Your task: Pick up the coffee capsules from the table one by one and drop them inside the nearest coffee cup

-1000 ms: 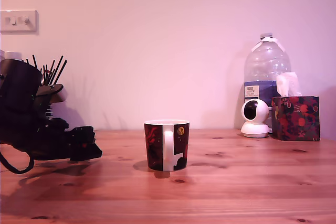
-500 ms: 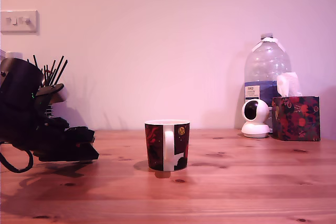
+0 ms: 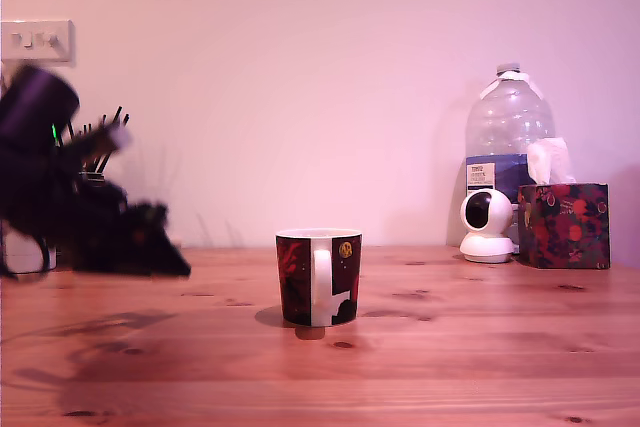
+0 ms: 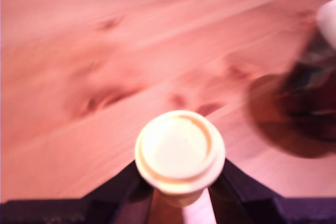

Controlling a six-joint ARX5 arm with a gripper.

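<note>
The gripper [image 4: 180, 195] is clamped on the capsule [image 4: 180, 151], rim towards the lens; the arm has just lifted off the table [image 3: 450, 347] — blurred, carrying it; the cup [image 3: 318, 276] waits, well apart towards the exterior view's right.

Exterior low, side-on at table [image 3: 450, 347]; wrist close, downward, blurred; both perhaps share mug [image 3: 318, 276].

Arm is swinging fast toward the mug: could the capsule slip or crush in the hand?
The capsule looks small and thin-walled, so probably light and somewhat crushable. The hand pinches its tapered body below the wider rim, which may stop it sliding down. Motion blur suggests speed, so slipping seems possible.
</note>
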